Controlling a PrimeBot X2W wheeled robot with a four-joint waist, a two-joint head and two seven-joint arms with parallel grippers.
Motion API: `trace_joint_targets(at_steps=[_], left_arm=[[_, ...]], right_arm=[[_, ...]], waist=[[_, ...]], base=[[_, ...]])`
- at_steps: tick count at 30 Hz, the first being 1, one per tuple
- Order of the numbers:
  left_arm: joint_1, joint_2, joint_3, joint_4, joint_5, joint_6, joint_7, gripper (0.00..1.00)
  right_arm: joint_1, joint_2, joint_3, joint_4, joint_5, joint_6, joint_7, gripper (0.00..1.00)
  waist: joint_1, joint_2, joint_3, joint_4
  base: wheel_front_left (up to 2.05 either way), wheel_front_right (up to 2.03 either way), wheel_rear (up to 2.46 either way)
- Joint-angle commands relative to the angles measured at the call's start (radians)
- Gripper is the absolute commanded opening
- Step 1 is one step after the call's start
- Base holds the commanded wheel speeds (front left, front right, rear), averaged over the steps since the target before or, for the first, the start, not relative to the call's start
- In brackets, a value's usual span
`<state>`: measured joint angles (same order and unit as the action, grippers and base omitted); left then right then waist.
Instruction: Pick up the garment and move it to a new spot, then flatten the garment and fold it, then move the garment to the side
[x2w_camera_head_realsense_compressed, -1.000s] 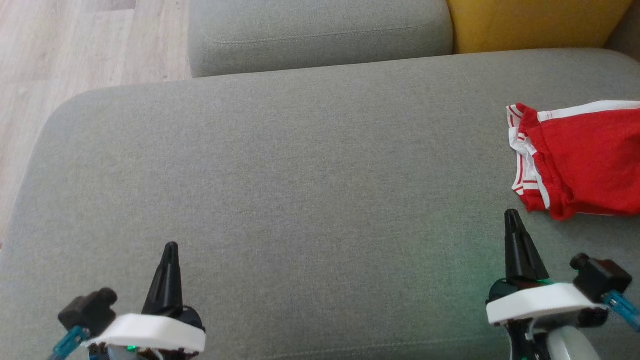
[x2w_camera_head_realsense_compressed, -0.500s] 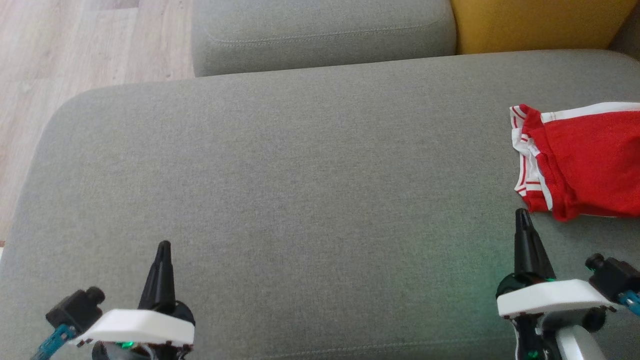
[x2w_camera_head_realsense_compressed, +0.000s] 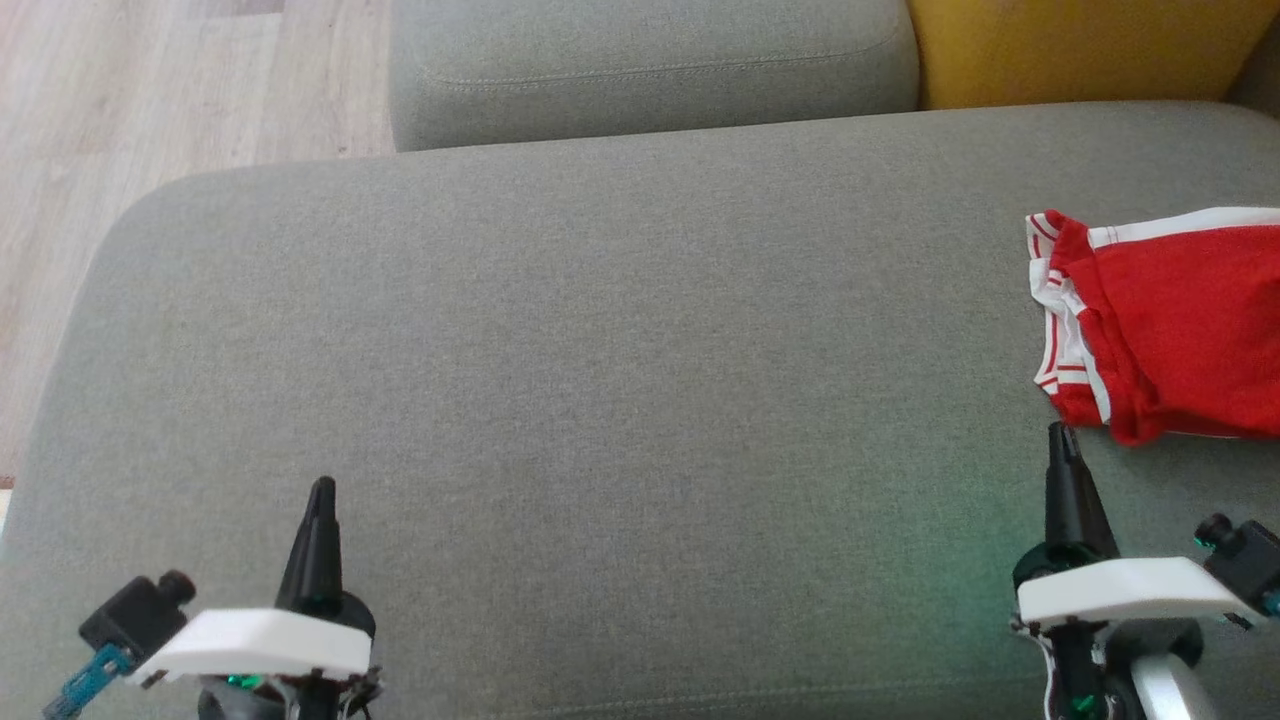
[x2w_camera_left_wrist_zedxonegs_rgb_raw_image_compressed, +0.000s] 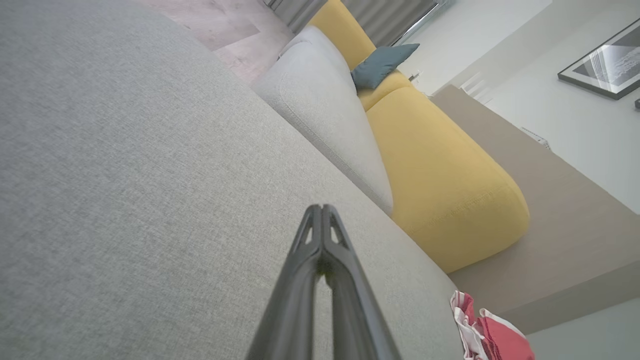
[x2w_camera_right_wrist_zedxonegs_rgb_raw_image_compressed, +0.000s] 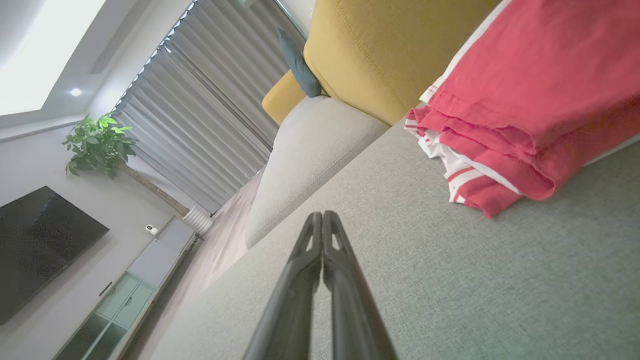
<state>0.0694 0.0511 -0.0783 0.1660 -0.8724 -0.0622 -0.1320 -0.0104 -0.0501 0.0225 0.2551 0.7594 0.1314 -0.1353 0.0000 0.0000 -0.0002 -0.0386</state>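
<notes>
The garment is red with white striped trim, folded into a compact stack at the right edge of the grey sofa seat. It also shows as a red stack in the right wrist view and at the lower right of the left wrist view. My right gripper is shut and empty, its tip just short of the garment's near corner. Far to the left, my left gripper is shut with nothing in it, pointing across bare cushion. Both pairs of fingers press together.
A second grey cushion and a yellow cushion lie beyond the seat. Wooden floor runs along the left. The wrist views show a blue pillow, curtains, a plant and a television.
Both grippers are about where they were in the head view, staying shut. The whole picture has shifted slightly, so the camera moved. The garment lies as before.
</notes>
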Motion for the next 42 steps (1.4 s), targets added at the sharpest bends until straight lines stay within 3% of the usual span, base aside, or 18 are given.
trace_joint_targets(at_steps=[1, 42], left_arm=[[-0.06, 0.015, 0.029, -0.026, -0.029, -0.011, 0.009, 0.0], [-0.121, 0.019, 0.099, 0.029, -0.421, -0.042, 0.122, 0.0]], right_arm=[[-0.055, -0.02, 0.001, -0.03, 0.034, 0.0, 0.008, 0.0], [-0.076, -0.024, -0.052, -0.021, 0.487, -0.001, 0.12, 0.0]], waist=[[0.0, 0.0, 0.0, 0.001], [0.0, 0.0, 0.002, 0.021]], base=[[0.0, 0.0, 0.0], [0.0, 0.0, 0.0]])
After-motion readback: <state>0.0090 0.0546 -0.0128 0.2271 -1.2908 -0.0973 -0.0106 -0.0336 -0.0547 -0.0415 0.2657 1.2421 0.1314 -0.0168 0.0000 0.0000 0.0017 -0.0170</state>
